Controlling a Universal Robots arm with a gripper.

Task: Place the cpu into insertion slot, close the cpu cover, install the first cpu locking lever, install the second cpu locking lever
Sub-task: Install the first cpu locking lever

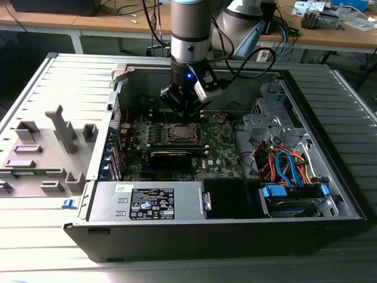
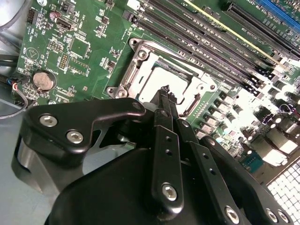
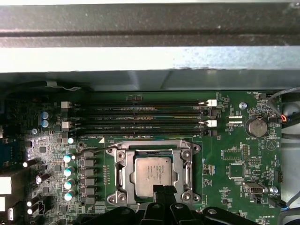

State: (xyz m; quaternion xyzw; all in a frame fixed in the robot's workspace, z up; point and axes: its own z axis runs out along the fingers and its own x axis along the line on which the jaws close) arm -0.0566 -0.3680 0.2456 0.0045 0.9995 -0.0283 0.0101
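The cpu (image 3: 153,175), a small flat square chip with a silvery-grey metal top, sits in the insertion slot (image 3: 121,174), the square socket with a silver metal rim on the green circuit board (image 3: 234,159). Nearest to us in both wrist views, the black two-fingered gripper (image 2: 165,92) hangs just above the chip's near edge; its slim fingers (image 2: 161,122) are pressed together with nothing between them. The thin silver metal cpu cover (image 2: 140,63) appears to frame the chip already, so we judge that a locking lever is the step in hand. To do that well, we would keep the closed tips low and square to the socket rim, press along the lever and never on the chip's top, and stay off the long black memory slots (image 3: 140,117) beyond.

The levers themselves are hard to make out: the gripper body covers the socket's near side, so we cannot tell whether either is latched. Farther off, the exterior view shows the grey arm (image 1: 189,29) reaching down into the open computer case (image 1: 330,118).
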